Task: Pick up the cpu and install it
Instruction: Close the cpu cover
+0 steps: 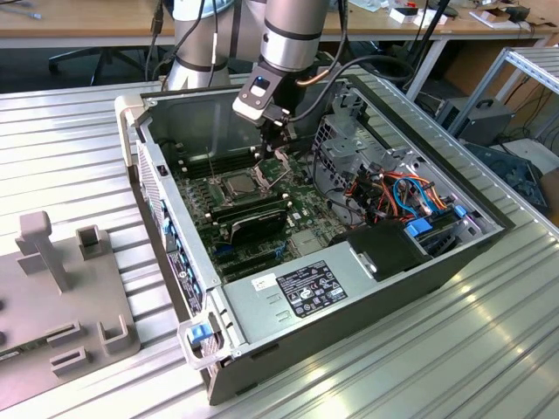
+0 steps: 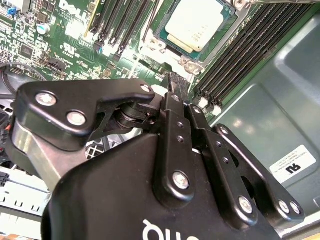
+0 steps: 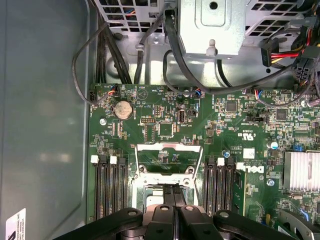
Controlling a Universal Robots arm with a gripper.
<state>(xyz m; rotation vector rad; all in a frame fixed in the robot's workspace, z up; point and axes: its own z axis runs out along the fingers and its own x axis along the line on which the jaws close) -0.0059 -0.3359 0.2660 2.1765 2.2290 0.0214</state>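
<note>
The cpu (image 2: 200,22) lies flat in its socket (image 2: 186,64) amid the motherboard (image 3: 165,112), between memory slots (image 2: 250,55), near the gripper (image 2: 174,82), whose fingers (image 3: 169,196) are together and empty; it seems light, stiff and fragile, best held by opposite edges.
</note>
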